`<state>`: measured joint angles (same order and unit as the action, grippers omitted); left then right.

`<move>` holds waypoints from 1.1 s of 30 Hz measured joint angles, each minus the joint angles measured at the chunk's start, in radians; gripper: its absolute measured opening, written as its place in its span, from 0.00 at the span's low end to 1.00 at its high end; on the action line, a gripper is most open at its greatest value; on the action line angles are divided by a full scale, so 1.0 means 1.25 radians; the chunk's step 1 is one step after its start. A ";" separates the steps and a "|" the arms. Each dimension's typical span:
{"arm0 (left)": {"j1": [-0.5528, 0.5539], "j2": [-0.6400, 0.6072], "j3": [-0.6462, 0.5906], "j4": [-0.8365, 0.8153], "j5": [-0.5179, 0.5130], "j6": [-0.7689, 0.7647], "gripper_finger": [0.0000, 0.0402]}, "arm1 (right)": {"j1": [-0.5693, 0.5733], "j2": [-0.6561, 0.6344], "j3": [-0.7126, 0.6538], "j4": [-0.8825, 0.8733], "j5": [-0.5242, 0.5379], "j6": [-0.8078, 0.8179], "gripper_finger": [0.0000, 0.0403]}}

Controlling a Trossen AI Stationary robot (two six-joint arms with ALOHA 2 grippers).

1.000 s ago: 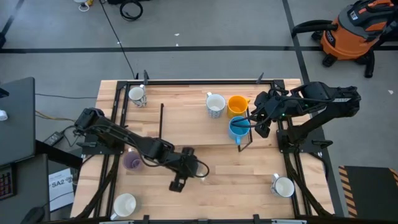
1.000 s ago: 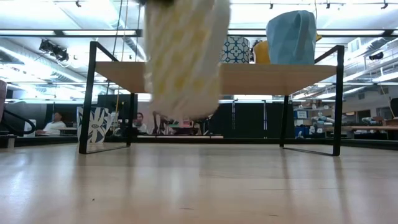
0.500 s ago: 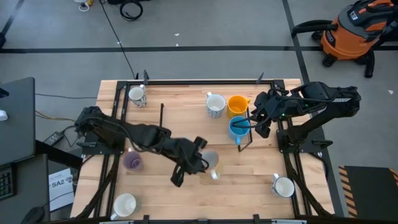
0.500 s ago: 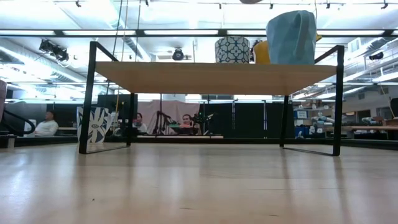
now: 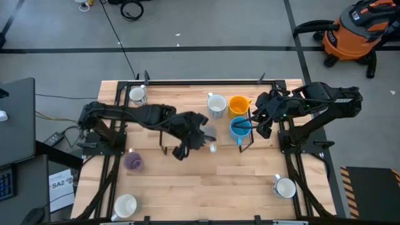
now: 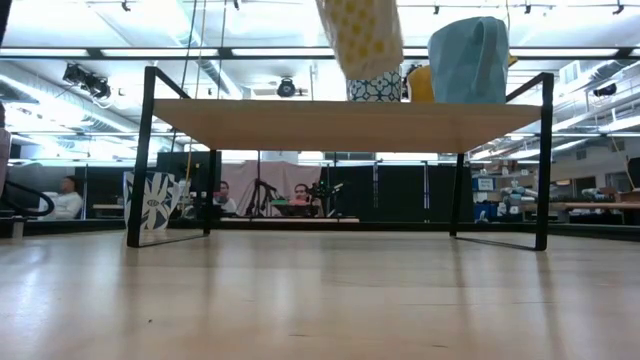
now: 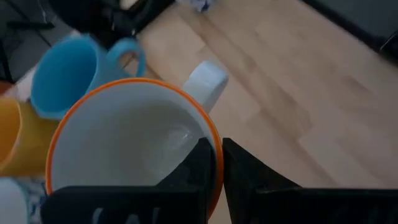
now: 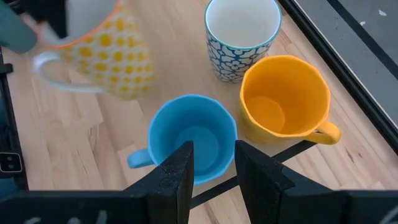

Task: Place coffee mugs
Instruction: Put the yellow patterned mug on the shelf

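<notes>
Item carried: yellow-dotted mug (image 8: 102,59), orange-rimmed, pinched at its rim by the left gripper (image 7: 214,171) fingers, held above the raised shelf (image 6: 340,120) mid-tabletop, probably so it could join the row.
Shelf, right end: patterned mug (image 5: 216,105), orange-yellow mug (image 5: 239,105), blue mug (image 5: 239,129), grouped close as placed stock.
Right gripper (image 8: 211,165): hovered over the blue mug, fingers apart, holding nothing.
Awaiting placement: purple mug (image 5: 132,162) and white mugs (image 5: 125,205) near the tabletop's edges and corners.
</notes>
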<state>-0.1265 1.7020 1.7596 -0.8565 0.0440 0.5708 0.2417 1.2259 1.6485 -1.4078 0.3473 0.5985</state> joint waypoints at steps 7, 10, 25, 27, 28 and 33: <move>0.055 0.000 0.000 -0.022 0.031 -0.001 0.07 | 0.000 0.000 0.000 0.000 0.000 0.000 0.30; 0.065 0.000 0.000 -0.035 0.031 -0.007 0.07 | 0.000 0.000 0.000 0.000 0.000 0.000 0.30; 0.063 0.036 0.001 -0.071 0.031 -0.006 0.08 | 0.000 0.000 0.000 0.000 0.000 -0.006 0.30; 0.063 0.036 0.001 -0.071 0.030 -0.006 0.10 | 0.000 0.000 0.000 0.000 0.000 -0.006 0.30; 0.063 0.037 0.001 -0.068 0.030 -0.005 0.11 | 0.000 0.000 0.000 0.000 0.000 -0.006 0.30; 0.063 0.037 0.001 -0.056 0.030 -0.007 0.15 | 0.000 0.000 0.000 0.000 0.000 -0.006 0.30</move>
<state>-0.0475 1.7481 1.7602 -0.9269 0.0814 0.5624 0.2419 1.2255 1.6485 -1.4075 0.3470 0.5907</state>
